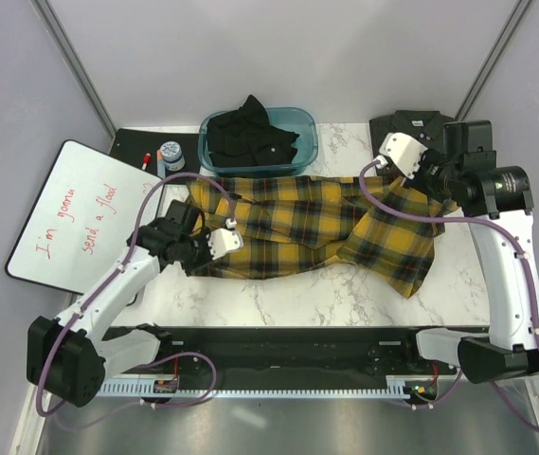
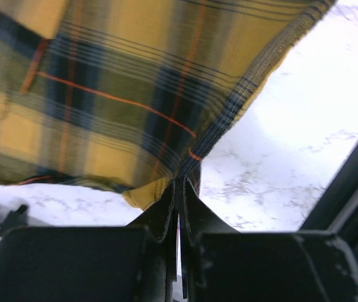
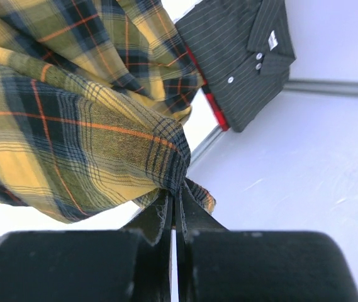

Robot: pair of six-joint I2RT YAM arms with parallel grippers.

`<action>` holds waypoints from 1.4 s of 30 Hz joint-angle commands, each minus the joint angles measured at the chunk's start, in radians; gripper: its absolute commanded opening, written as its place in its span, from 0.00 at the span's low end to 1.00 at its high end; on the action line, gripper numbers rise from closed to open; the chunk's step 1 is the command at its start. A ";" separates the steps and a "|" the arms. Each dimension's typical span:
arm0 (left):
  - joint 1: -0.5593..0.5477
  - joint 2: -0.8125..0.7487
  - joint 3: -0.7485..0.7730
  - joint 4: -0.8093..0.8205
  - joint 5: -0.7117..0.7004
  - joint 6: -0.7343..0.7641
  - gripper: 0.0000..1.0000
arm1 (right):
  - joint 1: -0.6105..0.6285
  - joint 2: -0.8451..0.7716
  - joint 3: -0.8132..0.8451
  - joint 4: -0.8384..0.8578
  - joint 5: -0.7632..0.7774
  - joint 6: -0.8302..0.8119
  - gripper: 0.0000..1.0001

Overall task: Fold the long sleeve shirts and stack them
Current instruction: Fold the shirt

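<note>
Three shirts: one plaid shirt (image 1: 316, 223) at centre, one charcoal shirt (image 1: 411, 123) at one o'clock, one black shirt (image 1: 250, 133) at twelve (bundled in the tub (image 1: 307, 144)). One tub, one whiteboard (image 1: 80, 218), one jar (image 1: 171, 154), one mat (image 1: 129, 142).

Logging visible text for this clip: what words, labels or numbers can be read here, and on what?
"I'm gonna send a flood": red handwriting on the whiteboard; the last word is less certain.
Label on the small jar: too small to read.
White neck tag on the charcoal shirt: too blurred to read.
</note>
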 commanded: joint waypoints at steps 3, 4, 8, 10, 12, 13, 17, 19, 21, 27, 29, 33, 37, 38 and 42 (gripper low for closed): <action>0.069 0.094 0.152 0.063 -0.007 -0.014 0.02 | 0.015 0.057 0.031 0.163 0.004 -0.231 0.00; 0.073 0.113 0.185 0.068 -0.007 -0.013 0.02 | 0.018 0.068 0.031 0.182 0.005 -0.243 0.00; 0.105 0.208 0.242 0.107 -0.017 -0.008 0.02 | 0.039 0.120 0.030 0.266 0.018 -0.300 0.00; 0.124 0.264 0.268 0.140 -0.026 -0.007 0.02 | 0.056 0.154 0.018 0.334 0.034 -0.335 0.00; 0.148 0.319 0.300 0.155 -0.023 -0.004 0.02 | 0.068 0.191 0.005 0.401 0.041 -0.361 0.00; 0.157 0.335 0.310 0.158 -0.018 -0.004 0.02 | 0.077 0.204 0.005 0.420 0.041 -0.386 0.00; 0.187 0.401 0.337 0.192 -0.010 -0.011 0.02 | 0.097 0.277 -0.002 0.529 0.067 -0.426 0.00; 0.188 0.424 0.339 0.209 -0.012 -0.019 0.02 | 0.111 0.323 -0.005 0.604 0.074 -0.440 0.00; 0.191 0.436 0.336 0.222 -0.018 -0.028 0.02 | 0.119 0.365 -0.010 0.683 0.080 -0.444 0.00; 0.194 0.465 0.330 0.249 -0.026 -0.042 0.02 | 0.168 0.455 -0.042 0.880 0.102 -0.532 0.00; 0.197 0.484 0.331 0.256 -0.033 -0.048 0.02 | 0.183 0.481 -0.042 0.901 0.107 -0.549 0.01; 0.204 0.531 0.345 0.267 -0.059 -0.083 0.10 | 0.228 0.528 -0.039 0.920 0.192 -0.541 0.71; 0.233 0.570 0.379 0.256 -0.066 -0.171 0.17 | 0.193 0.583 0.024 0.865 0.340 -0.410 0.81; 0.245 0.567 0.382 0.255 -0.063 -0.180 0.19 | 0.168 0.577 0.083 0.761 0.317 -0.362 0.81; 0.265 0.530 0.374 0.233 -0.015 -0.205 0.29 | -0.032 0.564 0.309 0.335 0.092 -0.089 0.86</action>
